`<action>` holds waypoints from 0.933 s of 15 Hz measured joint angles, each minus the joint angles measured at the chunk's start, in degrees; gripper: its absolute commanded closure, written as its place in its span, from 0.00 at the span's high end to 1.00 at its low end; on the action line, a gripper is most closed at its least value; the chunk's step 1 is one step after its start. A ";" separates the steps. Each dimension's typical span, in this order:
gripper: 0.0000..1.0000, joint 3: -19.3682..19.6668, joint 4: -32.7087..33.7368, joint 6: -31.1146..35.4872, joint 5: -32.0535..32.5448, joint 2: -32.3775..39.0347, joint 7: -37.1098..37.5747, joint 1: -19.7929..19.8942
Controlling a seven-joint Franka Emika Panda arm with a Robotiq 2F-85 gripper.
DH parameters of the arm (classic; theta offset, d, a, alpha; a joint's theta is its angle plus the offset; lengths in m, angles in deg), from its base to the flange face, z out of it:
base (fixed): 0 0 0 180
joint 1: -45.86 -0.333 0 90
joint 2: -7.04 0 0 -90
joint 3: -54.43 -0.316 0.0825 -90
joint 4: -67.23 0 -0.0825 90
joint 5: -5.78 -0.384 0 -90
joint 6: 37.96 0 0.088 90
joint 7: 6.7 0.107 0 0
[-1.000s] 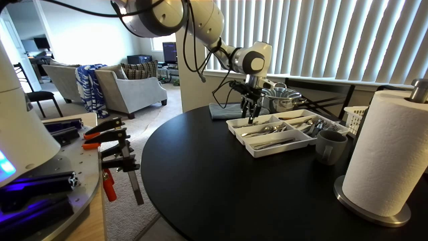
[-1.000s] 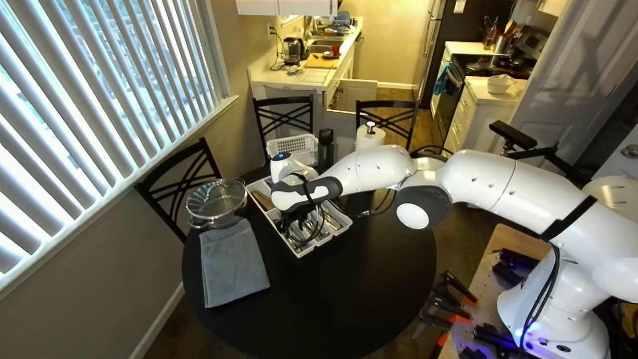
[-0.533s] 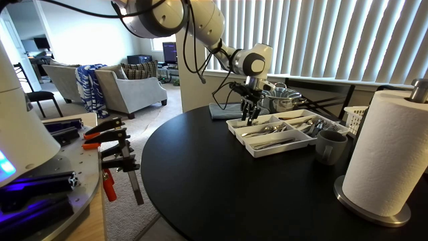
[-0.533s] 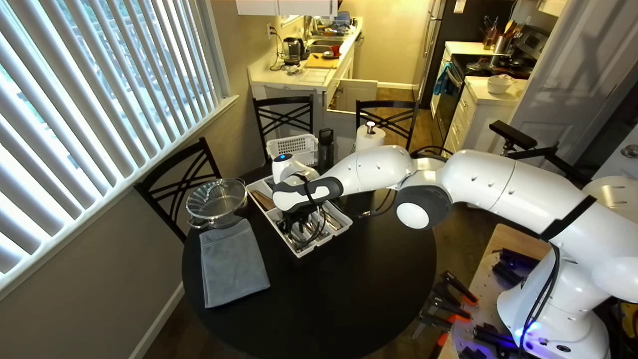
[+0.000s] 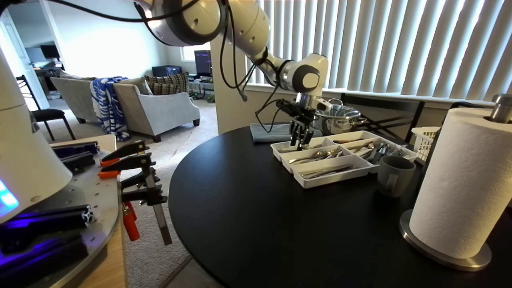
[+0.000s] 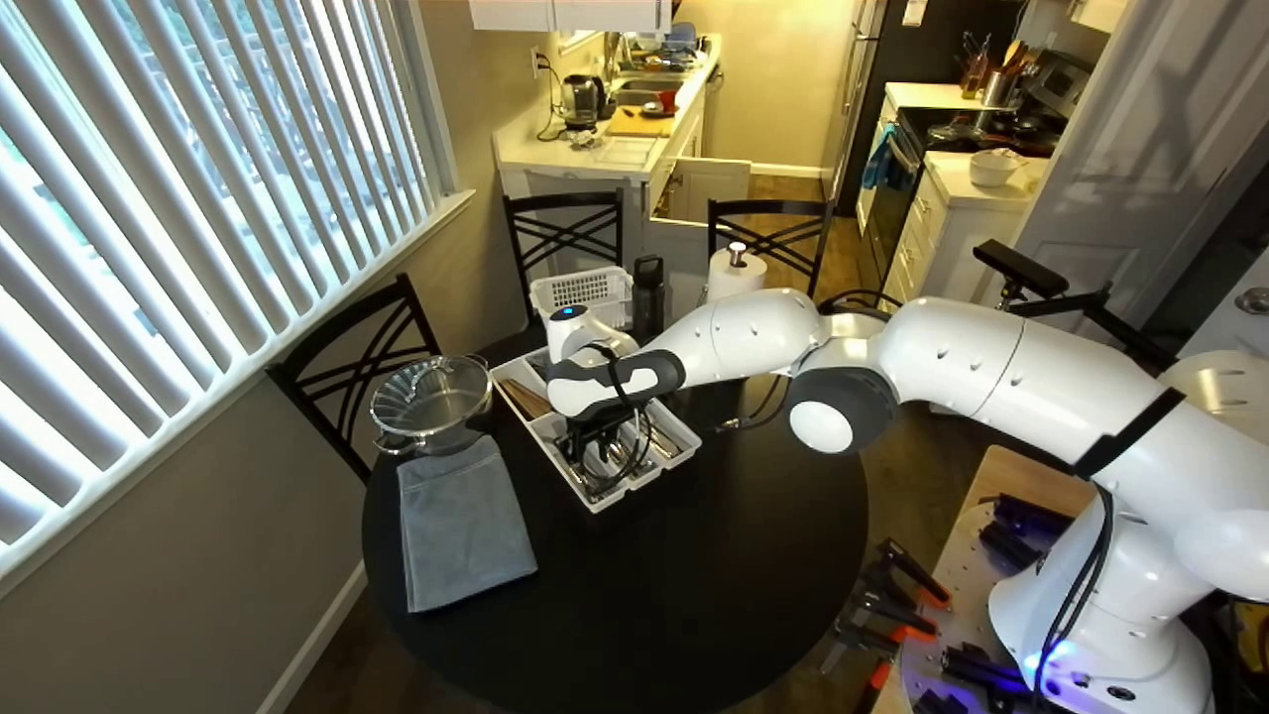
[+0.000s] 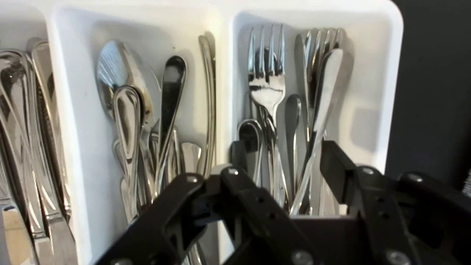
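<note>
Forks (image 7: pixel 267 90) heaped in the outer compartment (image 7: pixel 368 77) of the white tray (image 7: pixel 394 73), facing the round table's (image 5: pixel 256 212) window-side edge. Gripper (image 7: pixel 285 158) over them, jaws part open, no grip seen. Likely risks: overlapping handles (image 7: pixel 326 82) could lift together; a finger off line might strike the divider (image 7: pixel 223 92).

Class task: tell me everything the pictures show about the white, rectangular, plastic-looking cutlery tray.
The white, rectangular, plastic-looking cutlery tray lies flat on the round black table. Its low walls and thin dividers form several compartments with rounded corners. Shiny metal forks and spoons lie in neighbouring sections; slim brown pieces lie in another. The jointed black gripper, open, is over the fork section, and a grey handled mug stands close by; whether either touches the tray is unclear.
</note>
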 measured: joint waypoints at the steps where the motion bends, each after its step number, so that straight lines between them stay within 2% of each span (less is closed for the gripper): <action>1: 0.44 -0.02 0.01 -0.11 -0.13 0.00 0.03 0.07; 3: 0.55 -0.05 0.05 -0.73 -0.26 0.00 0.14 0.08; 4: 0.55 -0.11 0.08 -1.21 -0.31 0.00 0.18 0.08; 6: 0.63 -0.27 0.21 -1.73 -0.39 0.00 0.23 0.01; 12: 0.56 -0.34 0.72 -3.06 -0.39 -0.07 1.27 -0.74; 14: 0.57 -0.35 0.88 -3.38 -0.39 -0.07 1.82 -0.95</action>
